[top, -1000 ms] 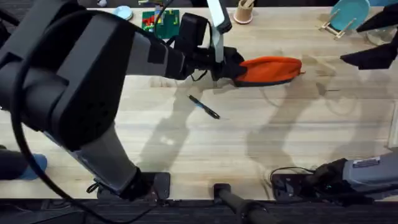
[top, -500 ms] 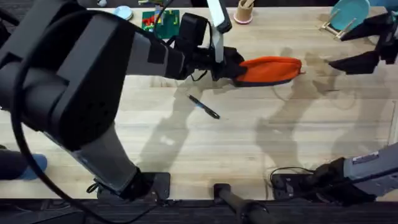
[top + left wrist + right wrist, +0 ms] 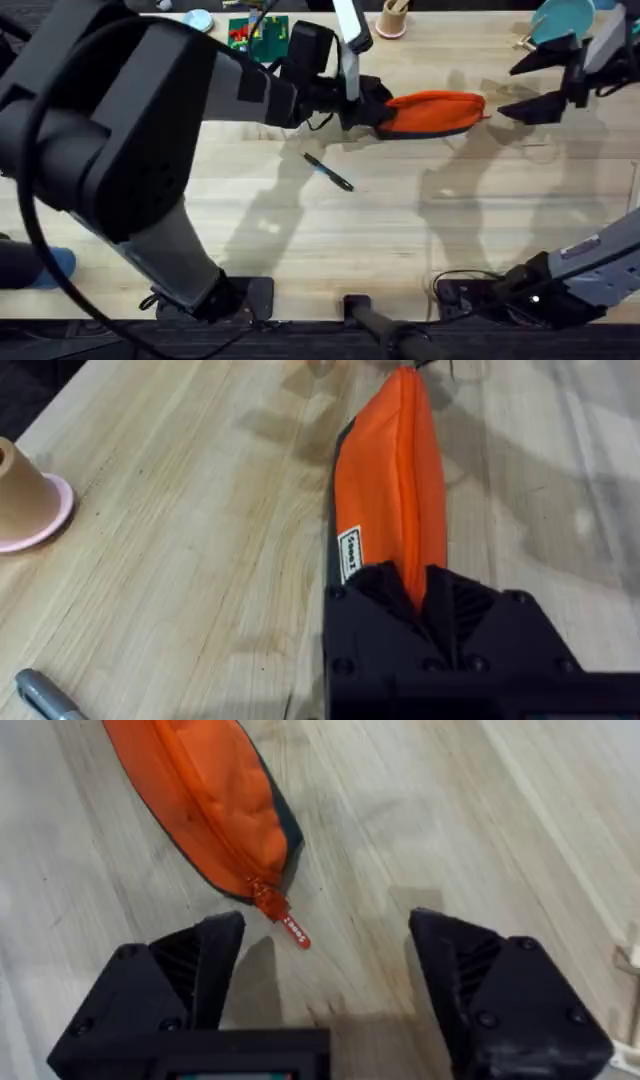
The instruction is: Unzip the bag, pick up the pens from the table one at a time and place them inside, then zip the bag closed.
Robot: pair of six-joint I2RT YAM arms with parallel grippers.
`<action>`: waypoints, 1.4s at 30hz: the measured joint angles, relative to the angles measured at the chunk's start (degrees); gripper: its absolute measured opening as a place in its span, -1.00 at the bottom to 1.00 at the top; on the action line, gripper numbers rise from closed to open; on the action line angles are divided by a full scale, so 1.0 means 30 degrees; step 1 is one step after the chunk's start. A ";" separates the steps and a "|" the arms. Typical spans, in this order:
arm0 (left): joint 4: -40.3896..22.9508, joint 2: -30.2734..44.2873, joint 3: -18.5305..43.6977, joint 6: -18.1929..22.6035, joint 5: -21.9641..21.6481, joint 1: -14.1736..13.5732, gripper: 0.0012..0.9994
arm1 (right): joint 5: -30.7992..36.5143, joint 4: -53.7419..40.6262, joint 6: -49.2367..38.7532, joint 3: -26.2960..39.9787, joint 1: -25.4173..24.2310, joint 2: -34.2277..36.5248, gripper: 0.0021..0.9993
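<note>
Orange bag [image 3: 432, 112] is held on its side above the far part of the table [image 3: 420, 240], its zipper shut along the top and its small pull tab [image 3: 292, 928] hanging off the right end.

Nearest the arm bases the wooden top is bare. Farther out, about the middle of the table, a black pen with a blue band [image 3: 328, 171] lies at a slant, well apart from the bag. In the left wrist view the tip of a grey pen [image 3: 40, 696] shows at the edge, on the table near the bag's left end.

Beyond the black pen, the left gripper [image 3: 368, 105] is closed on the left end of the bag: the left wrist view shows the orange fabric [image 3: 395, 480] pinched between its two black fingers [image 3: 352, 610], with a small white label on the bag's side just beside them. The bag's dark base is held above the table.

To the right of the bag, the right gripper [image 3: 548, 80] hovers with its fingers spread wide and nothing between them. In the right wrist view its two fingers [image 3: 190, 970] straddle bare wood just short of the pull tab, not touching it.

Along the far edge stand a tan cup on a pink base [image 3: 391, 18], a green box [image 3: 256, 34] and a light blue plate on a stand [image 3: 560, 22].
</note>
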 joint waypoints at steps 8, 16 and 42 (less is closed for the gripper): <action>-0.0005 0.0000 0.0000 0.0000 0.0000 0.0000 -0.92 | 0.0000 0.0121 -0.0061 0.0000 0.0267 0.1386 0.99; -0.0007 0.0000 0.0000 0.0000 0.0000 0.0000 -0.92 | -0.0007 0.0141 -0.0460 0.0000 0.0616 0.2641 0.99; -0.0022 0.0000 0.0000 0.0000 0.0000 0.0000 -0.92 | 0.0138 -0.0115 -0.1040 0.0000 0.1436 0.2929 -0.93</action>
